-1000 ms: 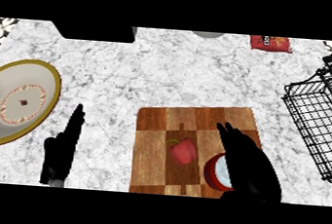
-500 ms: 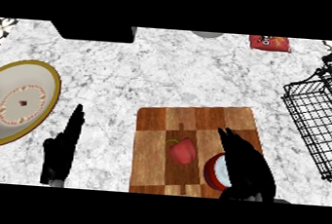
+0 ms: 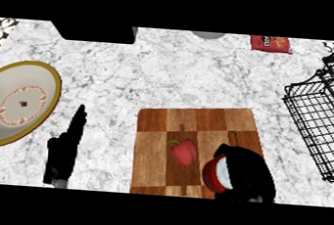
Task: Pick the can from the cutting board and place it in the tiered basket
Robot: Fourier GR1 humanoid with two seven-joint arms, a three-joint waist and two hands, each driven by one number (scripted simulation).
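Observation:
A red can [image 3: 215, 173] with a pale top lies on the wooden cutting board [image 3: 198, 121] near its front right part. My right hand [image 3: 249, 174] is curled round the can from the right and hides much of it. A red pepper [image 3: 185, 152] lies on the board just left of the can. The black wire tiered basket [image 3: 321, 125] stands at the right edge, apart from the board. My left hand [image 3: 64, 151] rests open at the lower left, fingers pointing up, on bare counter.
A gold-rimmed white plate [image 3: 18, 103] sits at the far left. A black box [image 3: 94, 32] and a grey round object [image 3: 208, 35] stand along the back edge, with a red snack bag [image 3: 270, 43] at the back right.
My right hand has shifted slightly left and its fingers have curled round the can. The left hand has stayed still.

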